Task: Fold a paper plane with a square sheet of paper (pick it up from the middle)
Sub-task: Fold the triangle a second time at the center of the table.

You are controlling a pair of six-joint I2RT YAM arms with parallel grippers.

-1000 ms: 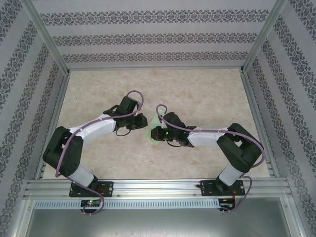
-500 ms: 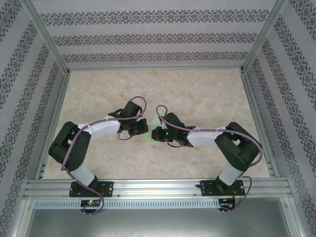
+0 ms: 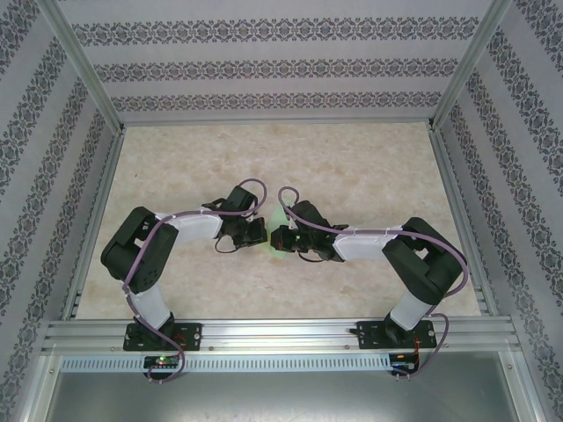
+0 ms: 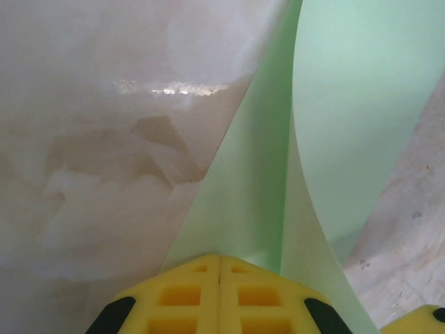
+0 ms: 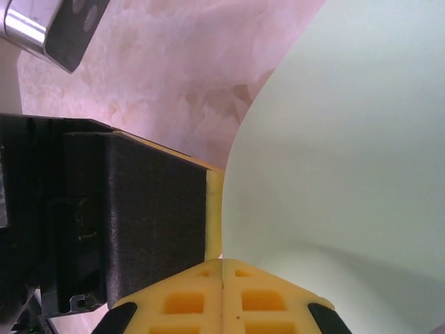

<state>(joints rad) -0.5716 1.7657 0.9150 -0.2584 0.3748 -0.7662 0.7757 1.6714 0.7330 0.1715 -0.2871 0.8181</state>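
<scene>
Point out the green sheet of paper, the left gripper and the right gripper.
sheet of paper (image 4: 348,104), left wrist view, on its curved face.
left gripper (image 4: 220,261), left wrist view, where its yellow fingertips meet.
right gripper (image 5: 222,264), right wrist view, where its yellow fingertips meet.

- The left arm (image 3: 189,226) is folded sharply at its elbow, out on its own side, with the forearm reaching inward.
- The right arm (image 3: 362,243) mirrors it, its forearm stretched low toward the left one.
- The two wrists face each other, tips nearly meeting.
- The left jaws are closed, yellow pads (image 4: 182,298) pressed together on the paper (image 4: 348,104).
- The right jaws are likewise closed, pinching the same paper.
</scene>
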